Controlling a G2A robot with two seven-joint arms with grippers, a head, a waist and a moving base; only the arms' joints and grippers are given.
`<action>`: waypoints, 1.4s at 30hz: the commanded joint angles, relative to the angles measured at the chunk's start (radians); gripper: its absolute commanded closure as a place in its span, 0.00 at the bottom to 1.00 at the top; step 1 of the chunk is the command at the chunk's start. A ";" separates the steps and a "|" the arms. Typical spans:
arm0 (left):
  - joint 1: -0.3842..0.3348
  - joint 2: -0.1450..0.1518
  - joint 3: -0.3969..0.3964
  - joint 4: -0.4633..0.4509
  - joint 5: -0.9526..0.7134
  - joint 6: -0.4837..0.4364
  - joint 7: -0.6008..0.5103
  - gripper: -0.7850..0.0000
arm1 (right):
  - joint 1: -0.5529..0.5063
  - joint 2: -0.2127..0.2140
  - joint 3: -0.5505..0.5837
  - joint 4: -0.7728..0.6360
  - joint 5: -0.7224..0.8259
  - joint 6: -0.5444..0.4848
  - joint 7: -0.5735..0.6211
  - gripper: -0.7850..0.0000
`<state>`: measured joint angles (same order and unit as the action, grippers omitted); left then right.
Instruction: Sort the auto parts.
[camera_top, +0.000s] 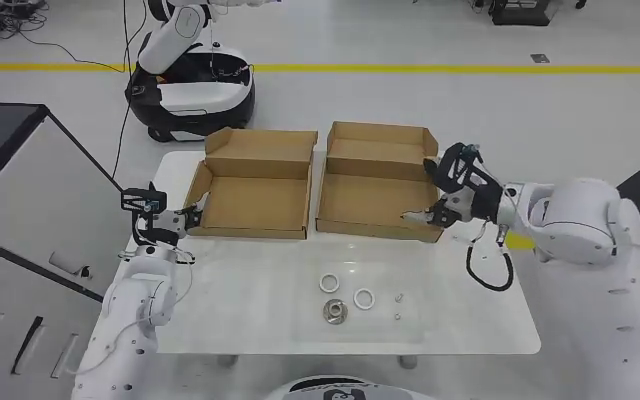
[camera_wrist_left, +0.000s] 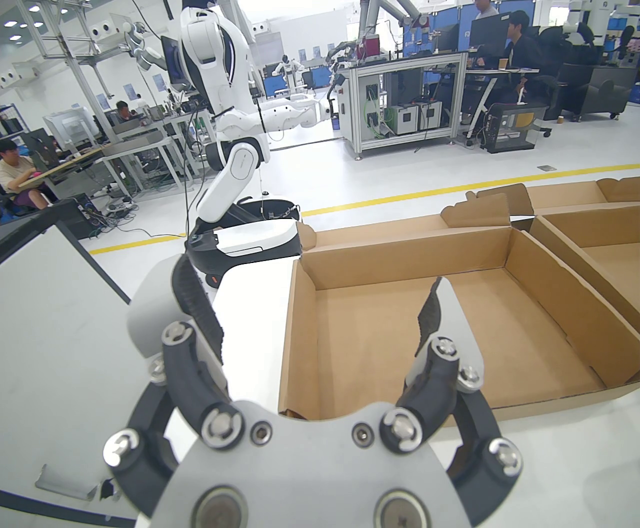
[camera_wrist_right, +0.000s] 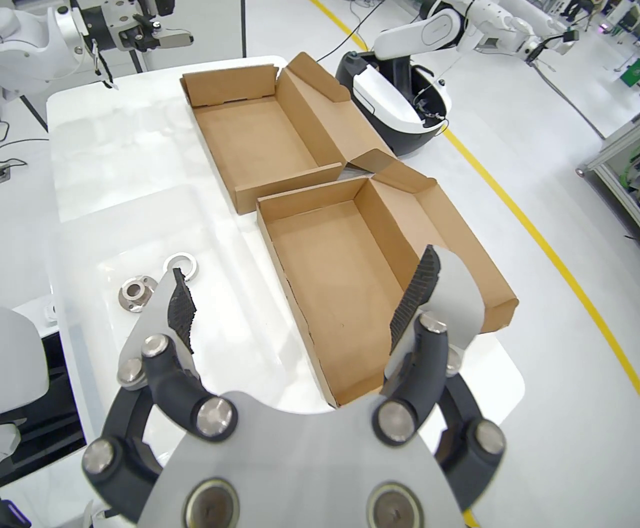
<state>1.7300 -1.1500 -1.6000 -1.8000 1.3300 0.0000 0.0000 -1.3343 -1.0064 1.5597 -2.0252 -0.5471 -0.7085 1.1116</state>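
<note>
Sorting station, no part yet boxed. The auto parts lie loose on the surface (camera_top: 250, 320), around the middle of its near half: two white rings (camera_top: 329, 283), a metal flange (camera_top: 334, 312) just nearer than them, and some small pieces (camera_top: 398, 297) to their right, too small to identify. Beyond them stand the left box (camera_top: 255, 200) and the right box (camera_top: 365, 200), side by side. The left hand (camera_wrist_left: 312, 290) hangs spread and holding nothing at the left box's near left corner. The right hand (camera_wrist_right: 305, 270), likewise spread and bare, hangs over the right box's near right corner. Likely hazards are a flat ring slipping from the pads on the glossy top, and a finger catching a cardboard wall and shoving a box aside.
</note>
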 joint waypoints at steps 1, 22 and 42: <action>0.000 0.000 0.000 0.000 0.000 0.000 0.000 0.00 | 0.019 0.021 -0.034 -0.006 0.010 0.014 0.014 0.00; 0.000 0.000 0.000 0.000 0.000 0.000 0.000 0.00 | 0.322 0.289 -0.466 -0.068 0.203 0.153 0.153 0.00; 0.000 0.000 0.000 0.000 0.000 0.000 0.000 0.00 | 0.728 0.415 -1.027 -0.044 0.267 0.147 0.148 0.00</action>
<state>1.7300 -1.1500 -1.6000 -1.8000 1.3300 0.0000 0.0000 -0.6220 -0.5936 0.5547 -2.0708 -0.2833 -0.5607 1.2597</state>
